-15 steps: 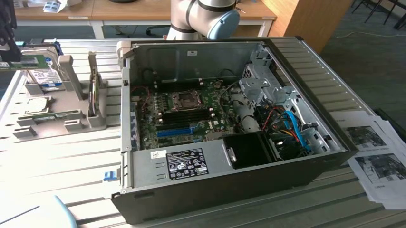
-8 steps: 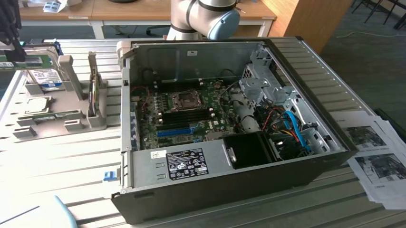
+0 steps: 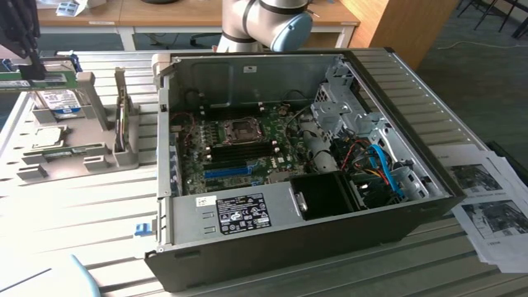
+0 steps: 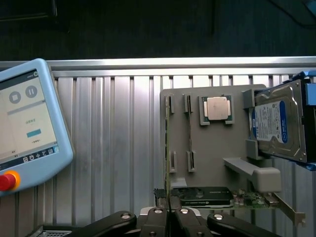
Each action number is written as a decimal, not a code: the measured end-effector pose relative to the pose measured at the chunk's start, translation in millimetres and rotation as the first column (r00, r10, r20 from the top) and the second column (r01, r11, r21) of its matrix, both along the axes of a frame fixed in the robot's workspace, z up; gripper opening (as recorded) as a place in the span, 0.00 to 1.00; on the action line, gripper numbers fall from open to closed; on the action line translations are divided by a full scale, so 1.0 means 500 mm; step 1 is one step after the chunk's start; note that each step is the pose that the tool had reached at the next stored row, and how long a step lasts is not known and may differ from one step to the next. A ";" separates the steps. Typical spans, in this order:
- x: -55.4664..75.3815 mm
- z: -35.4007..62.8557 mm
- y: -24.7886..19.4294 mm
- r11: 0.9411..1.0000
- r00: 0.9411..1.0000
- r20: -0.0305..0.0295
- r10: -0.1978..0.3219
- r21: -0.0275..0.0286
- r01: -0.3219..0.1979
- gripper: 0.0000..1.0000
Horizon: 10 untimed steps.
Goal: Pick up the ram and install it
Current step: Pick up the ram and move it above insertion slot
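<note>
The ram (image 3: 46, 81) is a thin green stick at the far edge of the exterior view's left, lifted just above the grey parts holder (image 3: 74, 158). My gripper (image 3: 29, 67) comes down onto it from above and is shut on it. In the wrist view the ram (image 4: 166, 148) runs edge-on as a thin line out from between the shut fingertips of the gripper (image 4: 170, 210). The open computer case (image 3: 289, 173) lies on its side in the middle. Its motherboard's dark memory slots (image 3: 247, 148) sit beside the CPU socket (image 3: 242, 128).
The holder (image 4: 212, 148) also carries a blue-labelled hard drive (image 4: 279, 123), a square CPU (image 4: 216, 107) and a graphics card (image 4: 202, 196). A teach pendant (image 4: 29, 123) lies on the slatted table. Printed papers (image 3: 486, 198) lie at the exterior view's right. The arm's base (image 3: 264, 25) stands behind the case.
</note>
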<state>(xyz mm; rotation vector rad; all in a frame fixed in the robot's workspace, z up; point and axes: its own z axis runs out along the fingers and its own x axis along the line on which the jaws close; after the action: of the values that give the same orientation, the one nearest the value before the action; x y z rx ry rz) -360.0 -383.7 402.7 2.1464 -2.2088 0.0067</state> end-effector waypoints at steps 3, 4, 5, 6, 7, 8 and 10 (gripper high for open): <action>0.012 0.000 0.0000 1.000 1.000 0.000 0.000 0.000 0.000 0.11; 0.016 0.000 -0.0001 1.000 1.000 0.000 0.000 0.000 0.000 0.11; 0.020 0.000 0.0000 1.000 1.000 0.000 0.000 0.000 0.000 0.11; 0.024 0.000 0.0000 1.000 1.000 0.000 0.000 0.000 0.000 0.11; 0.028 0.000 -0.0001 1.000 1.000 0.000 0.000 0.000 0.000 0.11; 0.032 0.000 -0.0001 1.000 1.000 0.000 0.000 0.000 0.000 0.11; 0.040 0.000 0.0000 1.000 1.000 0.000 0.000 0.000 0.000 0.11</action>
<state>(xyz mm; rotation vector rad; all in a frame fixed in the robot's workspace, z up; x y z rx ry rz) -340.1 -383.7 402.8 2.1464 -2.2087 0.0066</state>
